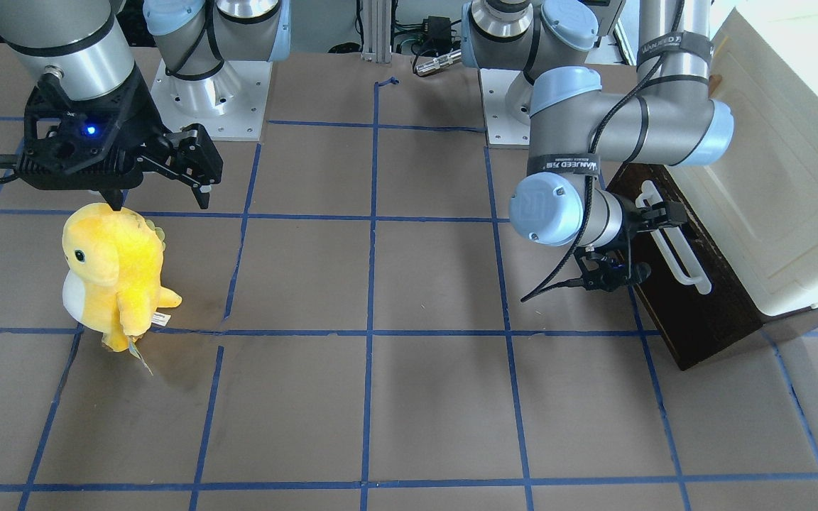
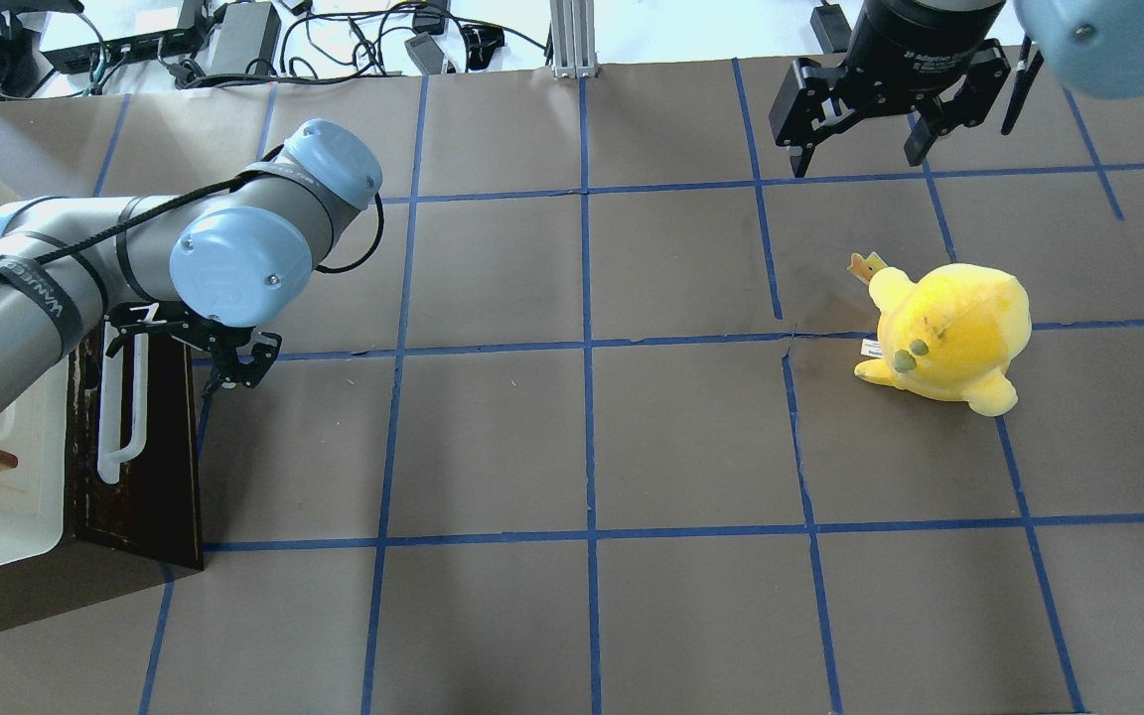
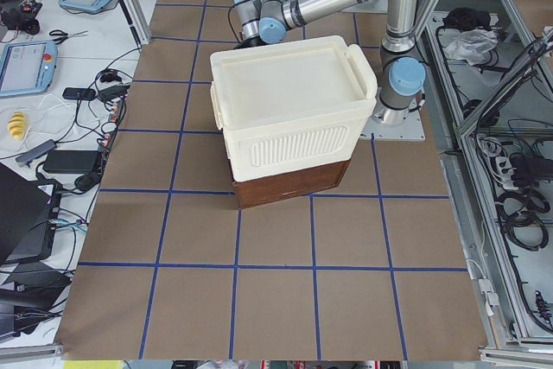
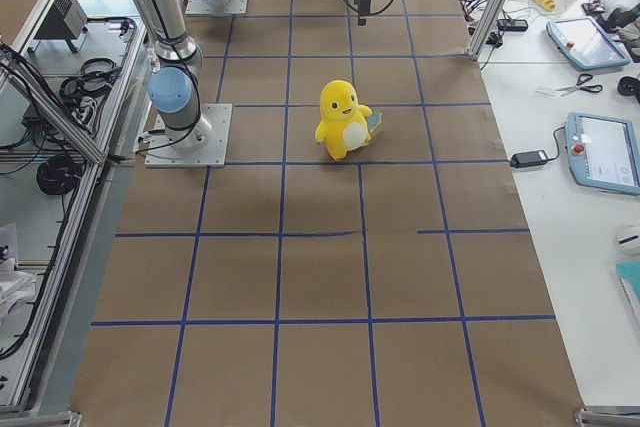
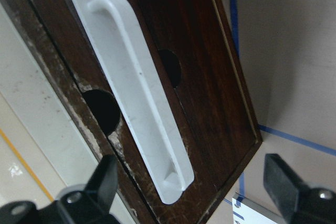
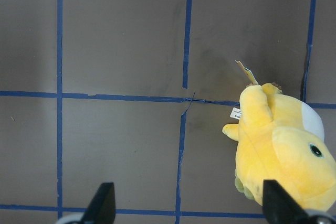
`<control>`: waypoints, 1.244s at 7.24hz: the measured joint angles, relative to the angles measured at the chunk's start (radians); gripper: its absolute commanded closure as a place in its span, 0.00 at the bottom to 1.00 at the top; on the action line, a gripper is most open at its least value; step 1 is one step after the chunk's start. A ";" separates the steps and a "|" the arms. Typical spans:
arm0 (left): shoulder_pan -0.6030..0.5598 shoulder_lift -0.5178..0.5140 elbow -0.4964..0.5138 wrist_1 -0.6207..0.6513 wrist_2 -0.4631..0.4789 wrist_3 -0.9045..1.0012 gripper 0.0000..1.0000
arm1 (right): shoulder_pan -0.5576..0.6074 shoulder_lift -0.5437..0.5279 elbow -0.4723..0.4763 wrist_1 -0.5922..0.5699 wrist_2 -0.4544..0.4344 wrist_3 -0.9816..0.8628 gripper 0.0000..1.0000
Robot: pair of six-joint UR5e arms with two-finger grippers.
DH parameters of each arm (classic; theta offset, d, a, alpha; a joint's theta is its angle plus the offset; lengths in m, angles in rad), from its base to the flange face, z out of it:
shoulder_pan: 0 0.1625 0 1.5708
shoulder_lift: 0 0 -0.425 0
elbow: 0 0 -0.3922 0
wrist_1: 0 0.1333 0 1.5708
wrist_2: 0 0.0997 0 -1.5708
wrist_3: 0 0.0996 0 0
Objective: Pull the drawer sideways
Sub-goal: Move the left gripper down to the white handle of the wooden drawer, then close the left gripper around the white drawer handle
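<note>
The dark brown drawer [image 1: 696, 312] sits under a cream cabinet at the table's left end, its front showing the long white bar handle [image 1: 675, 248]. It also shows in the overhead view [image 2: 150, 477] and the left wrist view [image 5: 205, 51]. My left gripper [image 1: 647, 245] is open right at the drawer front. In the left wrist view its fingers [image 5: 105, 177] stand wide apart on either side of one end of the handle [image 5: 142, 93] without closing on it. My right gripper [image 2: 858, 159] is open and empty, hovering above the table far from the drawer.
The cream cabinet [image 1: 792, 177] stands on top of the drawer. A yellow plush toy [image 2: 949, 333] stands on the brown table below and beside my right gripper. Blue tape lines [image 2: 587, 437] grid the tabletop. Cables and power supplies [image 2: 234, 40] lie along the far edge.
</note>
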 measured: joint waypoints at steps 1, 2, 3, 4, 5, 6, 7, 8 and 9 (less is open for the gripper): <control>-0.014 -0.027 -0.003 -0.004 0.080 -0.019 0.00 | 0.000 0.000 0.000 0.000 0.000 0.000 0.00; -0.023 -0.049 -0.007 -0.009 0.152 -0.029 0.00 | 0.000 0.000 0.000 0.000 0.000 -0.001 0.00; -0.026 -0.067 -0.015 -0.015 0.203 -0.039 0.00 | 0.000 0.000 0.000 0.000 0.000 0.000 0.00; -0.027 -0.081 -0.027 -0.028 0.239 -0.051 0.00 | 0.000 0.000 0.000 0.000 0.000 0.000 0.00; -0.027 -0.093 -0.036 -0.044 0.267 -0.060 0.01 | 0.000 0.000 0.000 0.000 0.000 0.000 0.00; -0.028 -0.102 -0.040 -0.052 0.280 -0.065 0.06 | 0.000 0.000 0.000 0.000 0.000 0.000 0.00; -0.028 -0.109 -0.043 -0.056 0.284 -0.066 0.18 | 0.000 0.000 0.000 0.000 0.000 0.000 0.00; -0.028 -0.114 -0.048 -0.060 0.285 -0.065 0.17 | 0.000 0.000 0.000 0.000 0.000 0.000 0.00; -0.028 -0.116 -0.058 -0.063 0.285 -0.066 0.17 | 0.000 0.000 0.000 0.000 0.000 0.000 0.00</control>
